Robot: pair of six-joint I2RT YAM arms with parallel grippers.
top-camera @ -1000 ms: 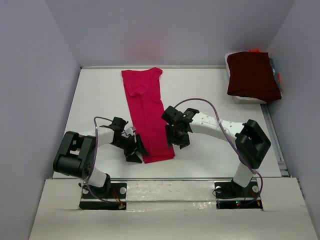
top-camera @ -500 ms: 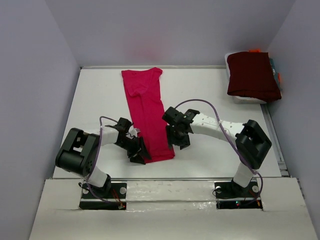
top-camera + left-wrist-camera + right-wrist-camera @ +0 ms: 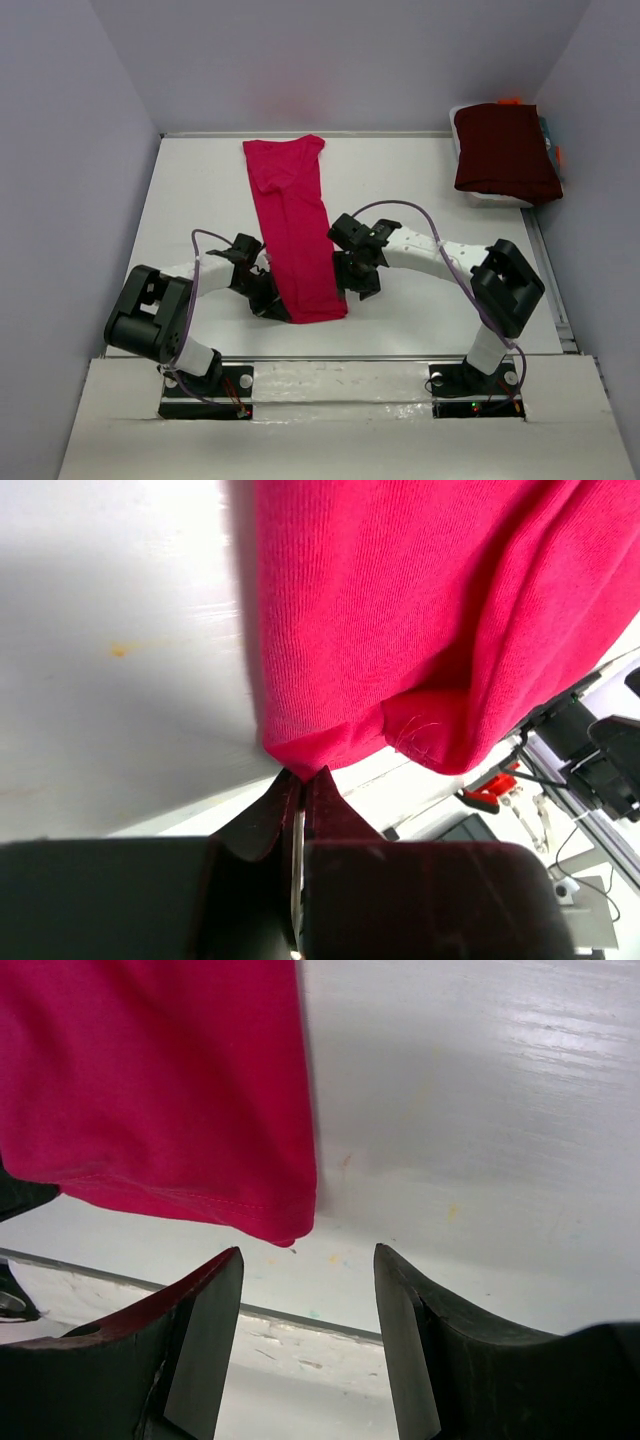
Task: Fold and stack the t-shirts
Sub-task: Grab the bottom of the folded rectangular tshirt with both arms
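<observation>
Your left gripper sits low, its arm bent inward, at the near left corner of the pink t-shirt, with its fingers pinched together on the hem. Your right gripper points down at the near right corner with its jaws apart; that corner lies just past the fingertips. The shirt runs as a long folded strip toward the far edge of the table. At the far right, the maroon t-shirt rests folded on something white that is mostly hidden.

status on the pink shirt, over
Left gripper shut on pink shirt, near left corner. Right gripper open at near right corner, not gripping. Maroon shirt folded far right, nothing in the way.
</observation>
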